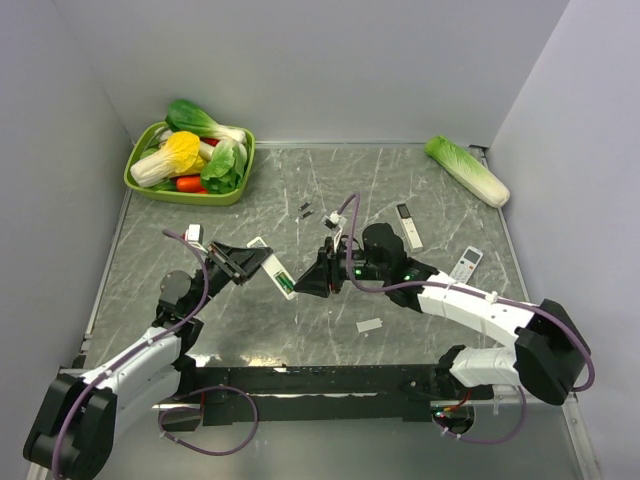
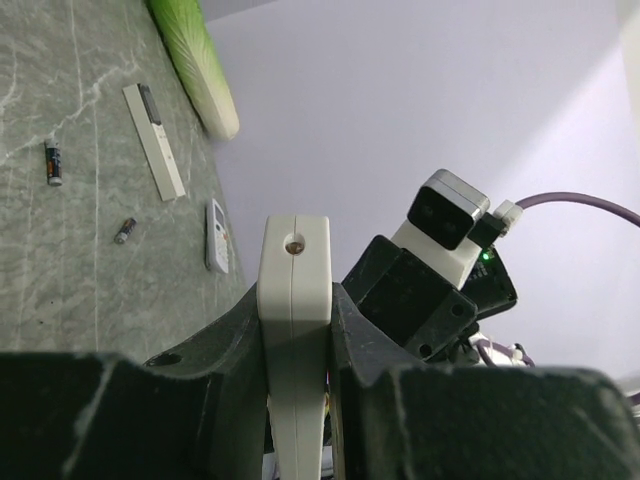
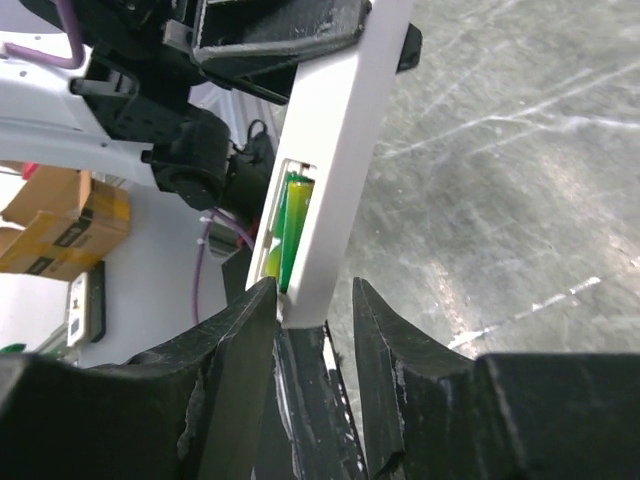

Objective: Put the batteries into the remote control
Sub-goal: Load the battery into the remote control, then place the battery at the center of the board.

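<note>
My left gripper is shut on the long white remote control and holds it above the table; its fingers clamp both sides in the left wrist view. The remote's green-lined recess faces up near its free end. In the right wrist view a green battery lies in the recess of the remote. My right gripper is open with its jaws around the remote's free end; the left finger touches it and the right finger stands apart.
Two tiny dark cells lie behind the grippers. A white remote with a black end and a shorter buttoned remote lie right. A small white cover lies near front. A cabbage is far right, a green vegetable basket far left.
</note>
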You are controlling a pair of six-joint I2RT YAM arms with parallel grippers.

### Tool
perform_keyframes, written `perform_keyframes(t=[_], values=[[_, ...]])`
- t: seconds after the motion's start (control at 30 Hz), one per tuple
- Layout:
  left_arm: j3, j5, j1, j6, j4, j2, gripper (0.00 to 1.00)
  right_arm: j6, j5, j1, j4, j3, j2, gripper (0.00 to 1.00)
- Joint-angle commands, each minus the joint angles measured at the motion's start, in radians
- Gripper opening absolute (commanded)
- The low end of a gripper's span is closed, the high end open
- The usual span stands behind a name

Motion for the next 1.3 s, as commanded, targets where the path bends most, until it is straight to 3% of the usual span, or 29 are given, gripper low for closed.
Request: perform_keyframes(t=[0.0, 0.17, 0.37, 0.53, 0.67, 0.83, 1.27], values=[[0.033, -0.041, -0.003, 0.063, -0.012, -0.029, 0.01, -0.078, 0.098, 0.022, -0.095, 0.077, -0.076, 0.45], [0.063, -0.123, -0.004, 0.217, -0.173, -0.066, 0.01, -0.163, 0.236, 0.05, -0.267, 0.157, -0.081, 0.48], [0.137, -0.158, -0.006, 0.335, -0.334, -0.003, 0.01, -0.091, 0.315, 0.05, -0.242, 0.126, 0.002, 0.5], [0.215, -0.131, -0.007, 0.393, -0.449, 0.145, 0.01, -0.026, 0.356, 0.044, -0.185, 0.08, 0.079, 0.52], [0.293, -0.121, -0.018, 0.438, -0.559, 0.282, 0.01, 0.075, 0.315, -0.008, -0.135, 0.049, 0.145, 0.54], [0.43, -0.161, -0.058, 0.492, -0.713, 0.458, 0.01, 0.201, 0.165, -0.075, 0.05, -0.011, 0.267, 0.53], [0.849, -0.448, -0.211, 0.573, -1.265, 0.838, 0.01, 0.34, 0.083, -0.087, 0.203, -0.023, 0.504, 0.54]])
